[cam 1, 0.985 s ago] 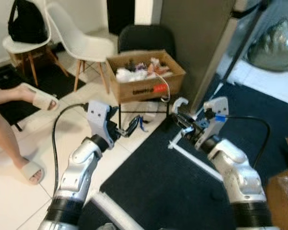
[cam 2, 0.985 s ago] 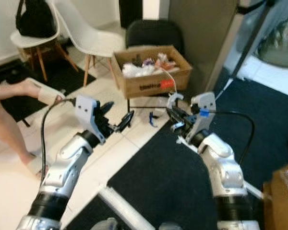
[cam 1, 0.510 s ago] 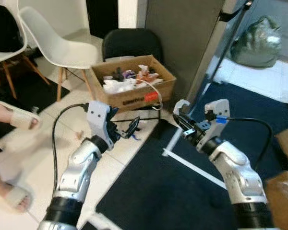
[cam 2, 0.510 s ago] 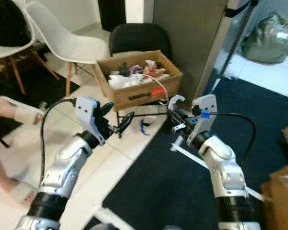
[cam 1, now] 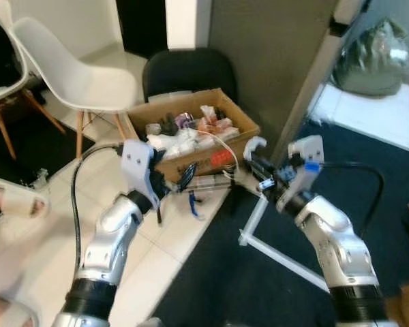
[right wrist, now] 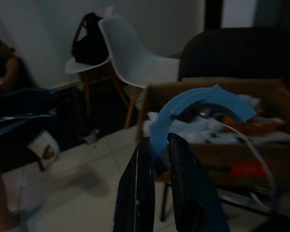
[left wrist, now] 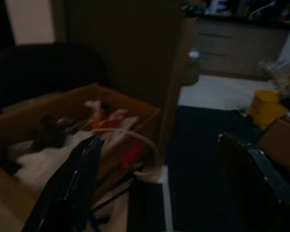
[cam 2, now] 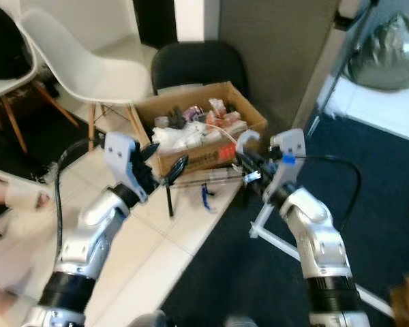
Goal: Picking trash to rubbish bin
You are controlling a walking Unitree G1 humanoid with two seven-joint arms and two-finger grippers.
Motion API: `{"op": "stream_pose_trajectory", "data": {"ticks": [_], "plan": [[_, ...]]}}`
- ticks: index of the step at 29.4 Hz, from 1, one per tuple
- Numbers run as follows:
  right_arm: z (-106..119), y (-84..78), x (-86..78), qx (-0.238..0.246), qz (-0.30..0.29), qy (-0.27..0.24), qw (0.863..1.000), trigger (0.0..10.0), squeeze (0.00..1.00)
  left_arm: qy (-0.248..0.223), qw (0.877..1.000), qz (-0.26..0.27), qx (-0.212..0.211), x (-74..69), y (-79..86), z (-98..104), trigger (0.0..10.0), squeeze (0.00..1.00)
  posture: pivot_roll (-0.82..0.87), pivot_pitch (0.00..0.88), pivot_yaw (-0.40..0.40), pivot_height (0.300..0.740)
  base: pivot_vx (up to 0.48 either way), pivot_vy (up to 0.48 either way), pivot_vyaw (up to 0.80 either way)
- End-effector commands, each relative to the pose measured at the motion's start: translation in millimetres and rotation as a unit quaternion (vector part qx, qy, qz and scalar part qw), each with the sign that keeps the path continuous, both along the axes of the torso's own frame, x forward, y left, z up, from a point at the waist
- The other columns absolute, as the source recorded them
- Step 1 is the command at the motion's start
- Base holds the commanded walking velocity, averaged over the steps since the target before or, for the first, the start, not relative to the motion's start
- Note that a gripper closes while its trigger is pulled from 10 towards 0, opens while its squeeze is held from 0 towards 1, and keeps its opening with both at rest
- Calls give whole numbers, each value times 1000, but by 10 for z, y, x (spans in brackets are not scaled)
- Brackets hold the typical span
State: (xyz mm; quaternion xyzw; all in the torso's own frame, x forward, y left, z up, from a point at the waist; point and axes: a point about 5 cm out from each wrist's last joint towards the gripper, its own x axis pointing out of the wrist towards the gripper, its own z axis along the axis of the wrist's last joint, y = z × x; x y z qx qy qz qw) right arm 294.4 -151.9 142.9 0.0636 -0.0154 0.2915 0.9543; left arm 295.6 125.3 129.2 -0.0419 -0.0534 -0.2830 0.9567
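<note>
Right gripper (right wrist: 157, 159): jaws pinching curved white scrap (right wrist: 198, 104), near cardboard box (cam 2: 211, 160); drop pending. Left gripper (cam 2: 165, 167): jaws spread, empty.

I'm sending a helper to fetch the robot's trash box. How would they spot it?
Find the black chair by the grey wall. On its seat stands an open brown cardboard box, heaped with white and coloured scraps. Its red side label and dangling white cord distinguish it from the white chair beside it.
</note>
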Motion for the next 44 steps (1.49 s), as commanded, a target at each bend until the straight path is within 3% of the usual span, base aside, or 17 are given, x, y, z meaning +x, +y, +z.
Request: {"op": "stream_pose_trajectory", "data": {"ticks": [1, 10, 21, 26, 38, 44], "plan": [[5, -31, -8, -7, -5, -2, 1000, 10000, 0, -1, 1000, -3, 9, -7, -9, -4, 10000, 0, -101, 0, -15, 740, 465, 0, 0], [52, -33, 1, -43, 14, -17, 999, 10000, 0, -1, 1000, -3, 12, -18, -8, -4, 10000, 0, -85, 0, -13, 740, 468, 0, 0], [339, -133, 137, -73, 34, -50, 996, 10000, 0, -2, 1000, 0, 14, -26, -8, -3, 10000, 0, -78, 0, -17, 740, 463, 0, 0], [413, -61, 137, -96, 59, -61, 992, 10000, 0, 3, 1000, 3, 11, -24, -7, -8, 10000, 0, -74, 0, -19, 740, 259, 0, 0], [526, 96, 199, -100, 97, -69, 988, 10000, 0, 3, 1000, 6, 8, -39, -46, -19, 10000, 0, -57, 0, -48, 740, 0, 0, 0], [537, 172, 326, -183, 100, -59, 976, 10000, 0, 2, 1000, 9, 8, -55, -55, -25, 10000, 0, -44, 0, -62, 740, 0, 0, 0]]}}
